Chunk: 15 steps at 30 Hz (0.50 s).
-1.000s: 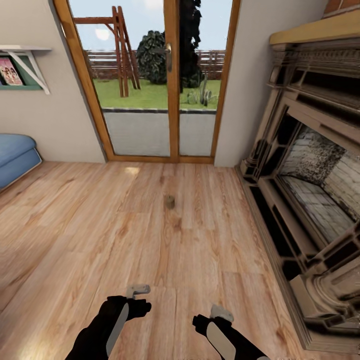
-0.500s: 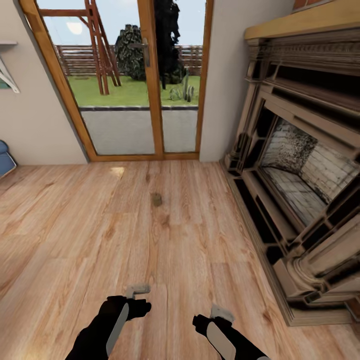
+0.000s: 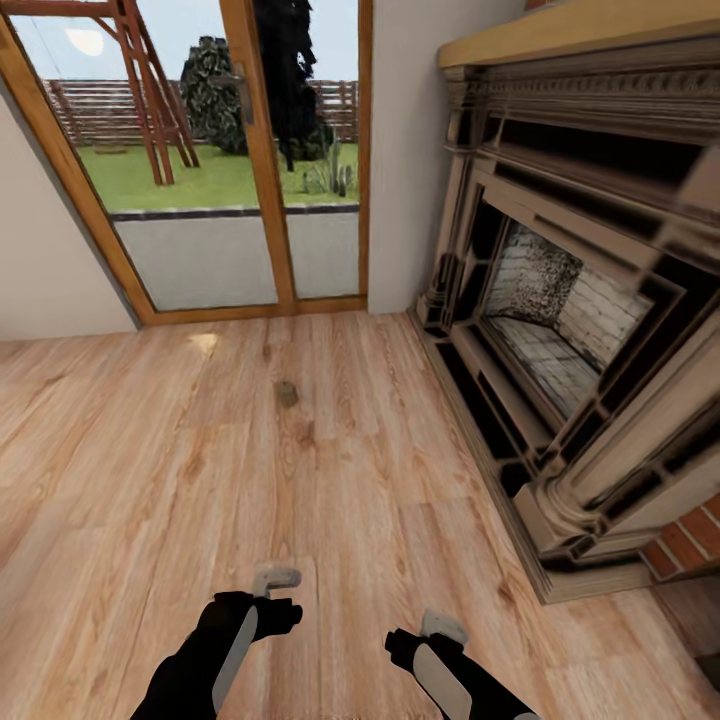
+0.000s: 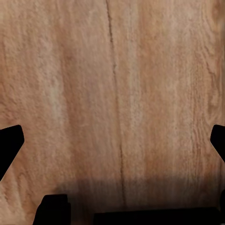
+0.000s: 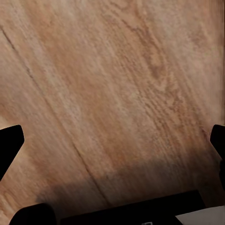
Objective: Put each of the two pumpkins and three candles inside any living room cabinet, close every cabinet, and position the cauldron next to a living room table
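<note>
While both sets of fingers gape wide over bare planks, a stubby beige-grey candle (image 3: 287,394) stands upright on the floor (image 3: 150,480).

A home's living room — ornate fireplace (image 3: 560,300), plank floor (image 3: 330,470), glazed garden doors (image 3: 230,170).

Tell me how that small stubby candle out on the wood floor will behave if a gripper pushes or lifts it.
The candle looks short and squat, so it probably slides on the smooth wooden floor rather than tips. If knocked over, its apparently cylindrical shape would likely let it roll. It seems small, so probably light, though the head view is too blurred to judge its surface.
</note>
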Available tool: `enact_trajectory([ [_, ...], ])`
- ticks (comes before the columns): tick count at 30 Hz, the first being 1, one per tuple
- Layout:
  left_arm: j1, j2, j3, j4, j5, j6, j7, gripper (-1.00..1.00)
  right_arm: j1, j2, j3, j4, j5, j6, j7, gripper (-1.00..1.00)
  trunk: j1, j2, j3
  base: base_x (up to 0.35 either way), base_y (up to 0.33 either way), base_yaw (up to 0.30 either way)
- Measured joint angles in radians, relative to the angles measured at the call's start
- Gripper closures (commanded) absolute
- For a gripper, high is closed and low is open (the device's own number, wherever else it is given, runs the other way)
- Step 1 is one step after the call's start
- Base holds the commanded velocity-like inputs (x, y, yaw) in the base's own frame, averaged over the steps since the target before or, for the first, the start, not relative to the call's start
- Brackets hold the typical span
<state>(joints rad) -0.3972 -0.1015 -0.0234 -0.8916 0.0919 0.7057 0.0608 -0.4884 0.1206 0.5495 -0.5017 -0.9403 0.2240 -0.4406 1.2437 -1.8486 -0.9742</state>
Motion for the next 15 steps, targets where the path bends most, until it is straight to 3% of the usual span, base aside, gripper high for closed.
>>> enact_trajectory([
  [15, 0.0, 0.0, 0.0, 0.0, 0.0, 0.0, -0.001, -1.0, 0.0, 0.0, 0.0, 0.0, 0.0, 0.0, 0.0, -1.0, 0.0, 0.0, -0.017, -0.002, 0.0, -0.211],
])
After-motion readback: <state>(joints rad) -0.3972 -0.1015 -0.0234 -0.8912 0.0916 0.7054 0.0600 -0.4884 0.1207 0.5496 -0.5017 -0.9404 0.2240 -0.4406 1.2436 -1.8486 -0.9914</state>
